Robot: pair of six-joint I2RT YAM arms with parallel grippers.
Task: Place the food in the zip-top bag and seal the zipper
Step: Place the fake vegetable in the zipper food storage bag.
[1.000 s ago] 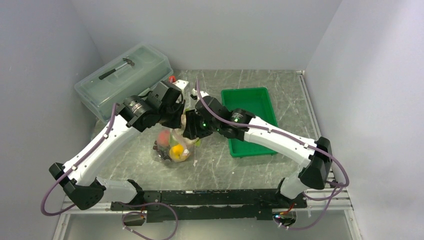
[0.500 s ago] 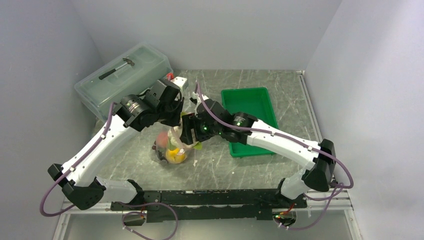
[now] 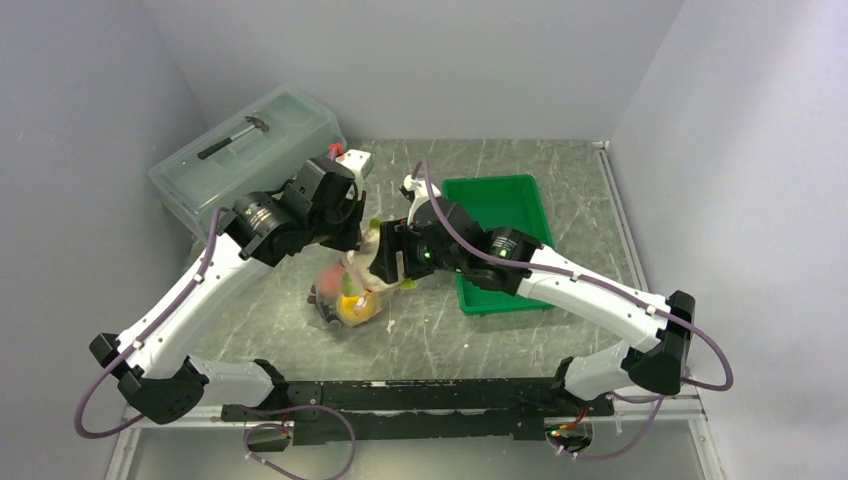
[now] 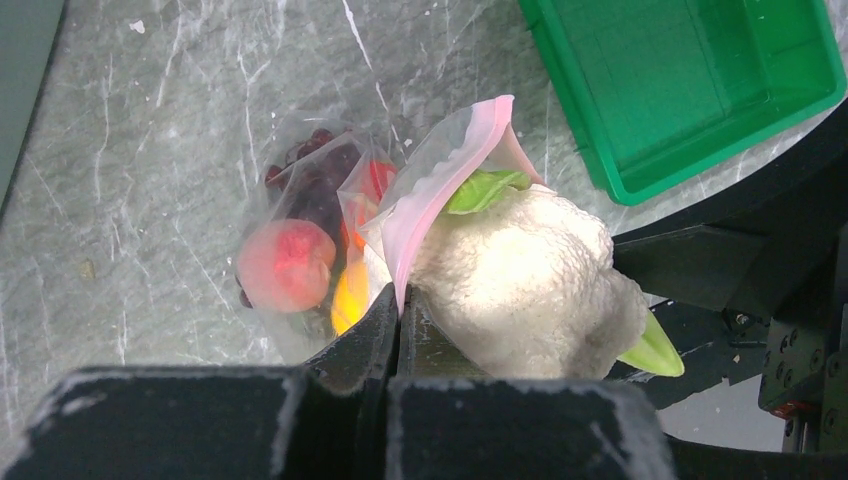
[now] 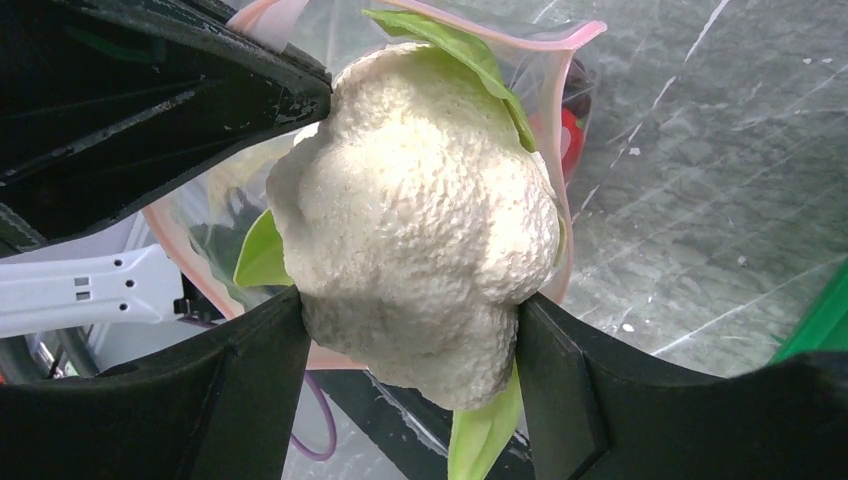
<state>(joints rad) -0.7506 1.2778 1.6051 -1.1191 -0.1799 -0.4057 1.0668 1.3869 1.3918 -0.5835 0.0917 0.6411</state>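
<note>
Left gripper (image 4: pixel 398 312): fingers pressed together on the lip of the bag (image 4: pixel 300 215), pinching it right at the zipper (image 4: pixel 440 165). The grip lifts that edge, so the mouth gapes towards the other arm.
Right gripper (image 5: pixel 410 305): fingers spread wide, one against each flank of the cauliflower (image 5: pixel 420 220), gripping it low near the base. This leaves the top free to go in first.
Cauliflower: at the bag's mouth, top and one green leaf inside the pink rim, most of the white head outside.
Zipper state: open and stretched around the cauliflower, not sealed.
Bag position: mouth raised, and the filled lower end seems to rest on the table (image 4: pixel 150 150).
Bag contents: peach (image 4: pixel 287 265), grapes (image 4: pixel 320 195), orange (image 4: pixel 348 298) and pepper (image 4: pixel 378 180), bunched at the bottom. I cannot pick out a plum.
Fit: looks snug, which is probably why one arm only holds the lip.
Tray (image 4: pixel 700 70): green, beside the bag. Nothing shows in the visible part.
Box (image 3: pixel 290 125): lidded, at far left, with a hammer (image 3: pixel 232 137) on top, well apart from the work.
</note>
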